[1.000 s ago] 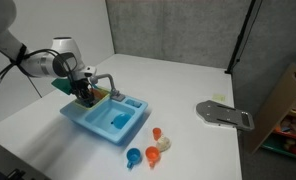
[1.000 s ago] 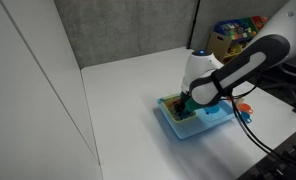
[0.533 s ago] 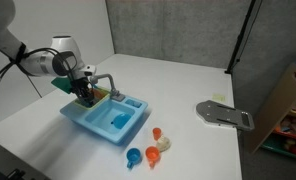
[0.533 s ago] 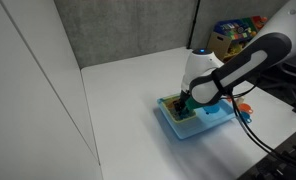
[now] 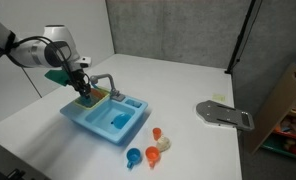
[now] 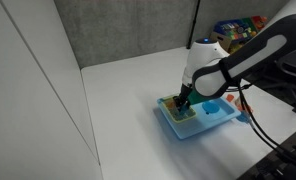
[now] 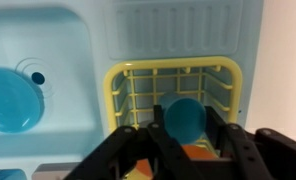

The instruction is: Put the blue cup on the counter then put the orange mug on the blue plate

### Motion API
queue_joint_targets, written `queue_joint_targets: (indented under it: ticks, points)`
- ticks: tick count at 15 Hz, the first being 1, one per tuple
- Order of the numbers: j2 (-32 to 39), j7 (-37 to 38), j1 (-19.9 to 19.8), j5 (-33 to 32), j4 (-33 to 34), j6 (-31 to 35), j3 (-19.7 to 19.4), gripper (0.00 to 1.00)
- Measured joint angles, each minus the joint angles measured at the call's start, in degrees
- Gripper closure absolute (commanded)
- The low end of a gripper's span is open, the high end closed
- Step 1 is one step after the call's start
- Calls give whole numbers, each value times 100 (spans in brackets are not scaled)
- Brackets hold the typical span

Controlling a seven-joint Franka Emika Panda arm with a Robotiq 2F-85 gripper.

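Observation:
My gripper (image 5: pixel 85 91) hangs over the yellow dish rack (image 7: pixel 122 86) at one end of the light-blue toy sink (image 5: pixel 86 121). In the wrist view the gripper (image 7: pixel 190 130) is shut on the blue cup (image 7: pixel 183 114), which sits between the two black fingers just above the rack. An orange piece lies in the rack under the fingers, half hidden. The blue plate (image 5: pixel 118 120) lies in the sink basin and also shows in the wrist view (image 7: pixel 8 98). The white counter (image 5: pixel 188 90) surrounds the sink. In the exterior view (image 6: pixel 181 103) the gripper partly hides the cup.
Small toys lie on the counter in front of the sink: a blue piece (image 5: pixel 135 156), two orange pieces (image 5: pixel 152 154) and a cream one (image 5: pixel 165 144). A grey faucet (image 5: pixel 106 79) stands on the sink. A grey flat tool (image 5: pixel 226 114) lies farther off.
The arm has risen from down in the rack to a little above it. The toys on the counter have not moved.

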Motion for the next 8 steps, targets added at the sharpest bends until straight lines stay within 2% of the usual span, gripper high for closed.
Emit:
queue_joint_targets:
  ticks: [8]
  points:
    - [-653,-431,-121,0,-465,-460,101,81]
